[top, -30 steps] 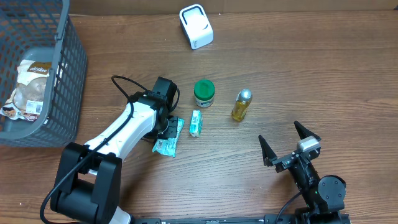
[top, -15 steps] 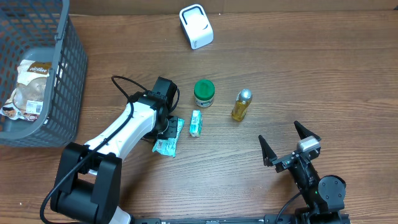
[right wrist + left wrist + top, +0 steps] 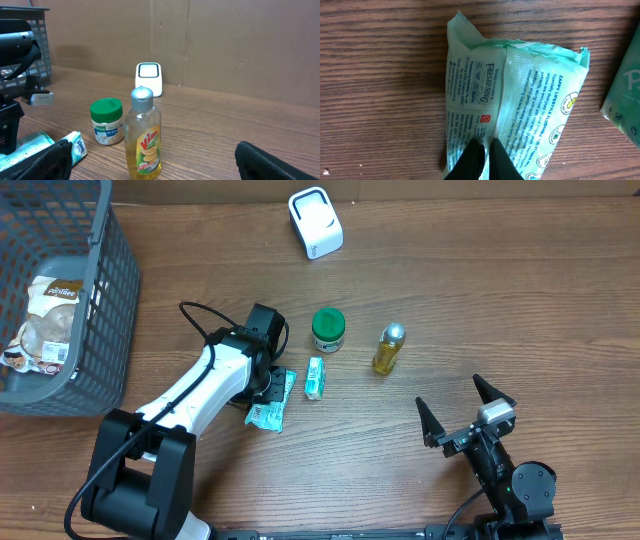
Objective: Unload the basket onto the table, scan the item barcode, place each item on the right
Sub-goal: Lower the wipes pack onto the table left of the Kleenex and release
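Note:
A pale green wet-wipes pack (image 3: 530,90) lies flat on the wooden table, its printed back side up. My left gripper (image 3: 485,145) is shut on the raised centre seam of this pack, near its lower end. From overhead, the left gripper (image 3: 270,385) sits over the pack (image 3: 266,412) left of centre. No barcode shows clearly on the pack. The white scanner (image 3: 315,223) stands at the far edge of the table. My right gripper (image 3: 447,388) stands open near the front right, holding nothing.
A small Kleenex pack (image 3: 315,378), a green-lidded jar (image 3: 328,330) and a yellow dish-soap bottle (image 3: 388,348) stand in a row right of the wipes. A grey wire basket (image 3: 100,330) with a bagged item sits at the far left.

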